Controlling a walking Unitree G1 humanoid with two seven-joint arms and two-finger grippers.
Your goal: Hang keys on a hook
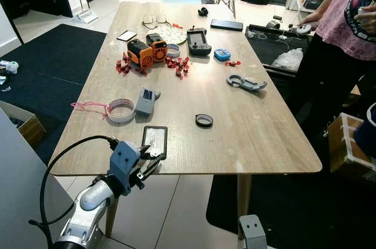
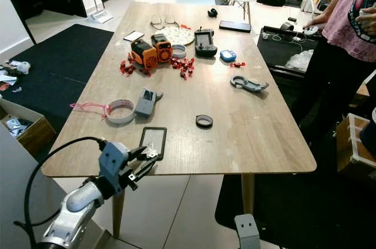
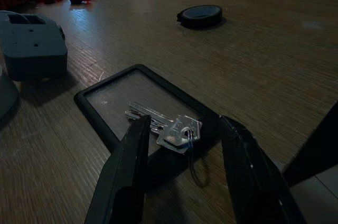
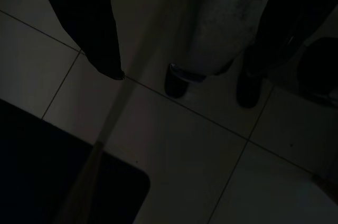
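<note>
on the long pale wooden table (image 1: 247, 120), the left gripper (image 3: 185, 182) spreads wide around silver keys (image 3: 166, 126) on a black-framed tray (image 3: 100, 100); their ring is dim.

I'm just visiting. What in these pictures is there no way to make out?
- Hook: the eye views take in grey hook-shaped things on the table, not which one is meant.
- Keys: on a black tray, between the open left gripper; the far blade lies under the near one, so their number is unclear.
- Right gripper: very dark wrist view; open over floor tiles.
- Person: cut off by the picture's edge.
</note>
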